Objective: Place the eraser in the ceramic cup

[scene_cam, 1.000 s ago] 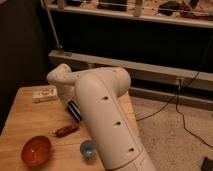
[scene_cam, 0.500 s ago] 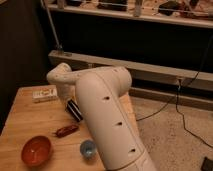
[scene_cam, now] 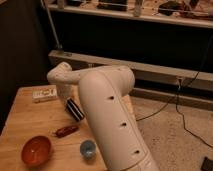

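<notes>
The end effector (scene_cam: pixel 66 96) hung left of centre, just above the tilted eraser (scene_cam: pixel 75 110); its state could not be told. The ceramic cup (scene_cam: pixel 88 148) stood lower on the desk (scene_cam: pixel 20 125), apart.

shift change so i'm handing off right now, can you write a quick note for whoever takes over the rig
Gripper: low over the middle of the wooden table, right at the eraser; a grasp cannot be confirmed.
Eraser: tilted, at the gripper, nearer than the white box. Not in the cup.
Ceramic cup: upright near the table's front edge, right of the orange bowl. A reddish-brown lumpy thing lies between eraser and cup.
Done: gripper is at the eraser.
Left: confirm the grasp, carry the eraser to the cup, drop it in.
</notes>
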### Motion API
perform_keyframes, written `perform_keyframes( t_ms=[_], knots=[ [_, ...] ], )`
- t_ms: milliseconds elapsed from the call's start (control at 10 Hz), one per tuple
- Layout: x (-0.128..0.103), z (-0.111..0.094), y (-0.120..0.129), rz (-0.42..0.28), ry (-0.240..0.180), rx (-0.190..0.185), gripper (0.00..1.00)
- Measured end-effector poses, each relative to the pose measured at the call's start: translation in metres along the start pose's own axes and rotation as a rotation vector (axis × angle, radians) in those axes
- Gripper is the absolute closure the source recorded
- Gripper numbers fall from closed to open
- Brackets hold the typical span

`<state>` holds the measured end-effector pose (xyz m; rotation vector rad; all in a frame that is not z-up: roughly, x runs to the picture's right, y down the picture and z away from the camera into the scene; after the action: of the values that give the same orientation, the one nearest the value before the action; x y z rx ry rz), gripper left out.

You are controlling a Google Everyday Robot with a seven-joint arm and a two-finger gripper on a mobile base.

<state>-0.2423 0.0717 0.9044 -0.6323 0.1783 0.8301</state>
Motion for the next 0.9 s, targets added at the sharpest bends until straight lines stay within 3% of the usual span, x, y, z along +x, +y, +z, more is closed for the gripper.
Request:
perform_keyframes(
  t_ms=[400, 900],
  knots=[
    [0.001, -0.018, 0.002, 0.007, -0.058, -0.023, 0.65],
    [0.009, -0.026, -0.002, 0.021, -0.091, -0.035, 0.65]
  ],
)
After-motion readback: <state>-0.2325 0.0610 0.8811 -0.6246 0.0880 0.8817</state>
